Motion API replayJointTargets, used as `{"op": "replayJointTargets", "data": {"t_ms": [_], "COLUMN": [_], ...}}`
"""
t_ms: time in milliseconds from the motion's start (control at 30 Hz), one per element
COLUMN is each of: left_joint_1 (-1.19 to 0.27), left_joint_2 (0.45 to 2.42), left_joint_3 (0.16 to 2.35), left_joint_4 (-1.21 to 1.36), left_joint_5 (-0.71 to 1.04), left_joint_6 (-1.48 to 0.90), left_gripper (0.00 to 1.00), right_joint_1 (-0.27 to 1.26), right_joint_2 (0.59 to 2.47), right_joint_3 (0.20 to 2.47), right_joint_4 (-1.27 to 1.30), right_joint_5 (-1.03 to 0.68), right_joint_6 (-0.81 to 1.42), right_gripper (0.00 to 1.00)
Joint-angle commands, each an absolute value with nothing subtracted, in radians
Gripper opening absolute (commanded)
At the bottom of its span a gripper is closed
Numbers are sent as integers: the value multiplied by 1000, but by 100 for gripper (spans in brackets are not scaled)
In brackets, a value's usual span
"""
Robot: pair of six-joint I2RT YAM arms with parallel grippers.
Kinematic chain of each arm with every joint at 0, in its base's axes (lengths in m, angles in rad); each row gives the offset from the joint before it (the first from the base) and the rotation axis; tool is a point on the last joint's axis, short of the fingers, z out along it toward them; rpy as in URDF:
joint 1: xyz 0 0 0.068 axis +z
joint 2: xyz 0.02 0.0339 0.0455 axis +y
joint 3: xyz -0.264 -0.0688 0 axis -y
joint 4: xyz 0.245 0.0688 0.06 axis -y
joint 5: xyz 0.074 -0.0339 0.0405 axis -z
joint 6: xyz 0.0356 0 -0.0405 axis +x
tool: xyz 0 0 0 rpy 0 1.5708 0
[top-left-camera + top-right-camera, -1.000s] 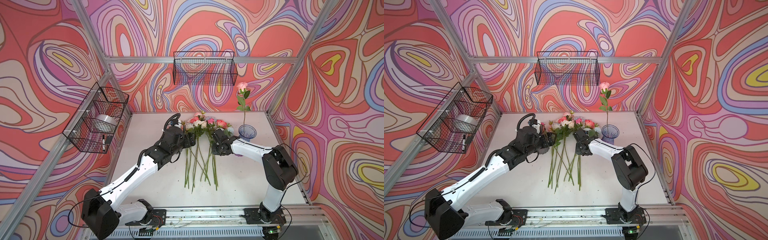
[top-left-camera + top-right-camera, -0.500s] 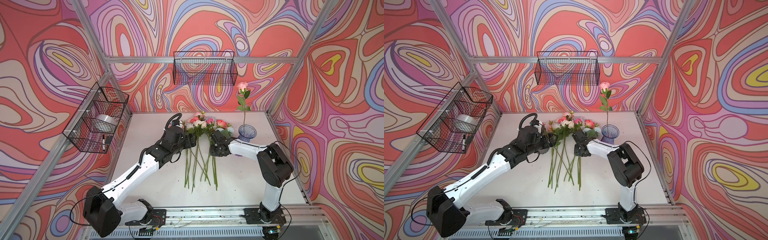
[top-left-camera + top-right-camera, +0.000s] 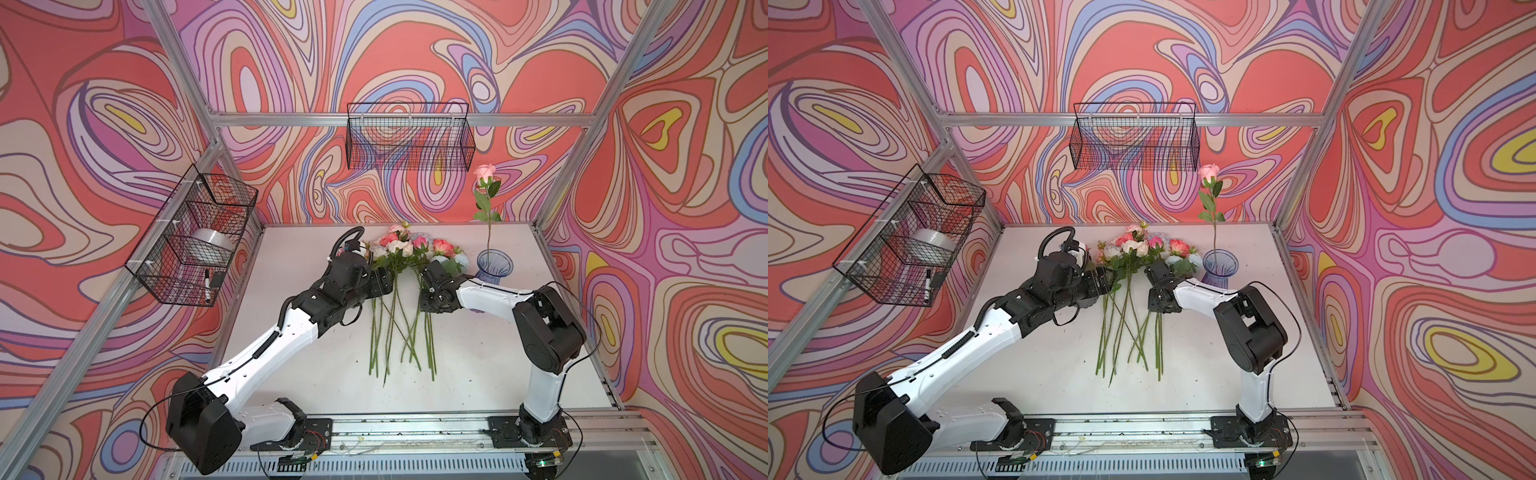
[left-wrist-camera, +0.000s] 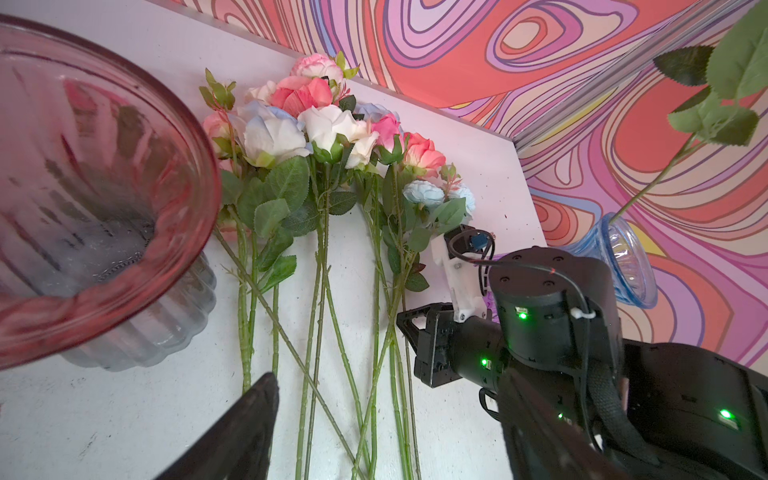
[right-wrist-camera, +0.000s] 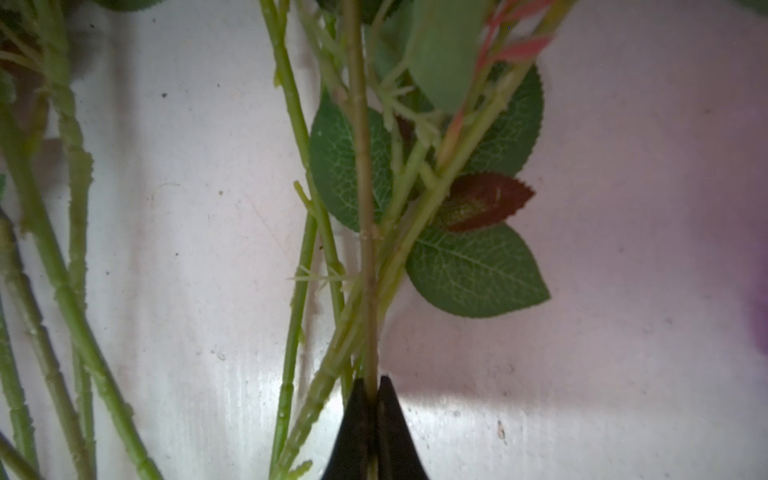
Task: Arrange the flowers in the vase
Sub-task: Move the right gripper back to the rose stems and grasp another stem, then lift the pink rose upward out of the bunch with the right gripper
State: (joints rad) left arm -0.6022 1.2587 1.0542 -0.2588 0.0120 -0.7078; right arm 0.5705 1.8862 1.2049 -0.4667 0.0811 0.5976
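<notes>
A: White tabletop [image 3: 311, 374], patterned walls: what has changed?
B: Right gripper [image 5: 376, 380] has just clamped one stem [image 5: 365, 208] of the flowers [image 3: 405, 249] lying near the blue vase [image 3: 493, 266]; lifting may follow. Left gripper [image 3: 384, 282]: open and empty.

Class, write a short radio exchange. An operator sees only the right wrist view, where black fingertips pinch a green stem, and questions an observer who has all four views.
Operator: My right gripper is shut on a stem, and that is all I see. Is any flower in the vase?
Observer: Yes. One pink rose stands upright in the blue vase.
Operator: What is the other arm doing?
Observer: The left gripper is open, at the left side of the flowers lying in a pile.
Operator: Understood.
</notes>
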Motion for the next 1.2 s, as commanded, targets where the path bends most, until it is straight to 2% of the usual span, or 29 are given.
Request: {"op": "replayJointTargets", "data": {"t_ms": [0,300,867,1167], "left_joint_1": [-597,-597,-592,-588], "left_joint_2": [1253,1252,1237,1220], "left_joint_3": [1084,1081,1075,1045], "left_joint_4": [-278,-271,-249,-164], "left_joint_5": [12,13,29,105], "left_joint_6": [-715,-706,-696,-698], "left_gripper": [83,83,83,83], "right_joint_1": [569,569,572,583], "right_joint_2": [1834,1690,1540,1412], "right_joint_3": [1189,1150,1162,1176], "right_joint_4": [-460,-444,-404,-325], "right_joint_5": [87,100,75,39], "right_joint_6": [612,600,555,487], "right_gripper": [0,0,0,0]}}
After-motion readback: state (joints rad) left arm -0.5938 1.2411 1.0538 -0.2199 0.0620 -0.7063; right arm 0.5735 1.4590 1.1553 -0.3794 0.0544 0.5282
